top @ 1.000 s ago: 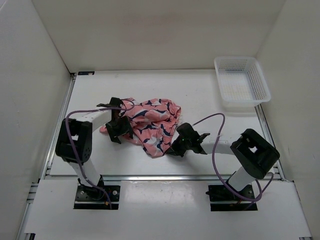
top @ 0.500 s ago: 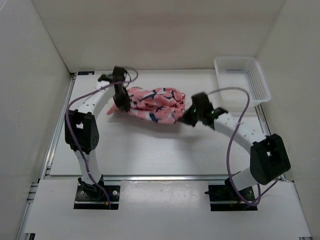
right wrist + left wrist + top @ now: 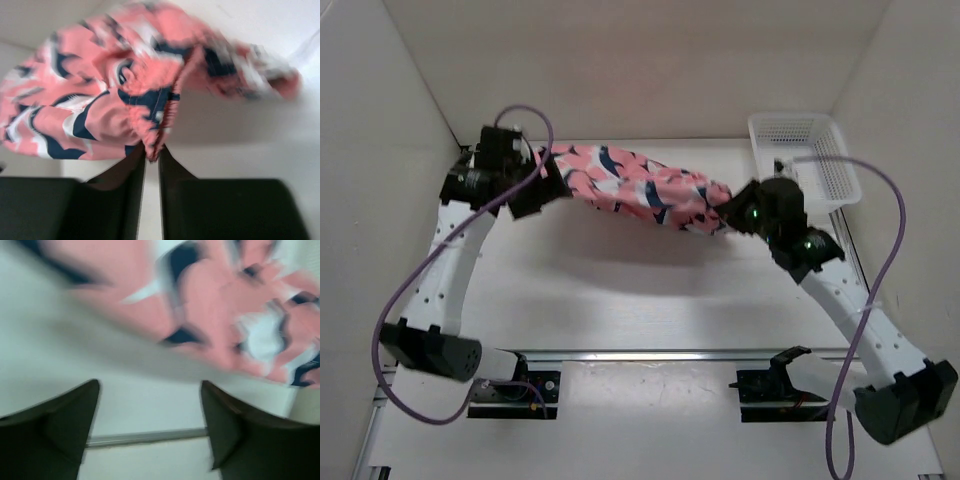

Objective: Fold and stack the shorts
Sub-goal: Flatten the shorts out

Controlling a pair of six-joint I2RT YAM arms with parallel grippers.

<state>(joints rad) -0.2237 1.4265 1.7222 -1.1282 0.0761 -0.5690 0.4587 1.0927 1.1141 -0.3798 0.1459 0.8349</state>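
The coral-pink shorts (image 3: 630,190) with navy and white shapes hang stretched in a band above the table's back half. My left gripper (image 3: 532,188) sits at their left end with its jaws wide open. In the left wrist view the gripper (image 3: 149,386) holds nothing, and the blurred shorts (image 3: 215,290) float beyond the fingertips. My right gripper (image 3: 728,218) is at the band's right end. In the right wrist view its gripper (image 3: 152,152) is nearly shut, with the hem of the shorts (image 3: 100,100) pinched at the fingertips.
A white mesh basket (image 3: 842,172) stands at the back right corner, just behind the right arm. White walls close in the left, back and right sides. A metal rail (image 3: 650,353) runs along the table's near edge. Purple cables loop off both arms.
Both arms have lifted the shorts off the table, carried them back and spread apart, pulling the bundle into a long band. The left gripper closed on the cloth and has since opened again.
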